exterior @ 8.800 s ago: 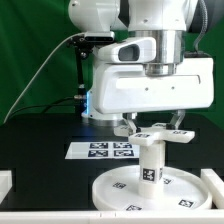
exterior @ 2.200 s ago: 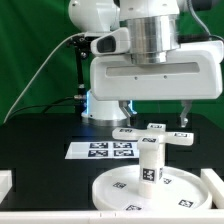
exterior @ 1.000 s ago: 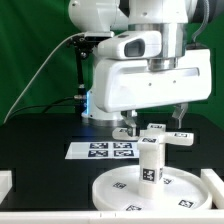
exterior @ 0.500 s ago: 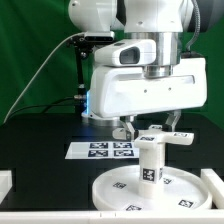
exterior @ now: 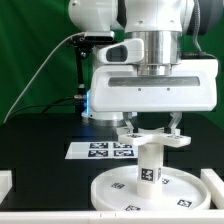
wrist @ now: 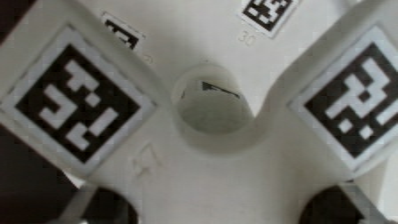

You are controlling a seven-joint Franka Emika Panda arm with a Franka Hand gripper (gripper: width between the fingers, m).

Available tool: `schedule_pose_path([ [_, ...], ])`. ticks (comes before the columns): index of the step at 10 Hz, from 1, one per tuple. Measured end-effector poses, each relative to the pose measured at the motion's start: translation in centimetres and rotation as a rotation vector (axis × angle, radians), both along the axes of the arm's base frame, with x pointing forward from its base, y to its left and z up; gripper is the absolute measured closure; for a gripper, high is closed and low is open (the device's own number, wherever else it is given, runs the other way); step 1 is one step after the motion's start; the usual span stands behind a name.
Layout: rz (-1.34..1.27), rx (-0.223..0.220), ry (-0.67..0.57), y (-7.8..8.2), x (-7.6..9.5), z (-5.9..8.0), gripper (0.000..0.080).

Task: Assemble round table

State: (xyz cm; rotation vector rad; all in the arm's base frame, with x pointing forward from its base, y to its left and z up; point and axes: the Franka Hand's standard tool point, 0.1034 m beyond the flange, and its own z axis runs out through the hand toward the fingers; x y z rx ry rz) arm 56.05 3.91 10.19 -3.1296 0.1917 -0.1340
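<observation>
The large round disc (exterior: 115, 190) lies flat at the front of the table. The short thick leg (exterior: 150, 165) stands upright on its middle. The cross-shaped foot piece (exterior: 152, 137) sits flat on top of the leg. My gripper (exterior: 154, 128) comes down from above with a finger on either side of the foot's middle and is shut on it. In the wrist view the foot (wrist: 89, 90) fills the picture, with tagged arms and a notch between them where the leg shows below. My gripper (wrist: 222, 210) shows only as dark fingertips (wrist: 111, 207) at the edge.
The marker board (exterior: 105, 150) lies flat behind the disc, toward the exterior view's left. White corner blocks stand at the front left (exterior: 5, 185) and front right (exterior: 214, 185). The robot's base (exterior: 100, 105) stands at the back.
My hand has turned about its vertical axis and now faces the camera squarely. The foot piece has turned with it on top of the leg. Disc and leg have stayed put.
</observation>
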Motion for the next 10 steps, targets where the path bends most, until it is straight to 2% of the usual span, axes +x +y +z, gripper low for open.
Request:
schedule_pose_path([
  [2,-0.448,0.056,-0.061,0.3,-0.1,0.0,0.0361],
  [4,-0.769,0.123,-0.047,0.1,-0.1,-0.1,0.0361],
  [7,-0.764,0.121,-0.046,0.1,-0.1,-0.1,0.036],
  [8,-0.711,0.114,-0.022,0.2,-0.2,0.1,0.0215],
  [9,-0.662,0.115,0.01,0.6,0.2,1.0,0.017],
  [10,-0.542,0.105,0.007,0.9,0.8,1.8,0.017],
])
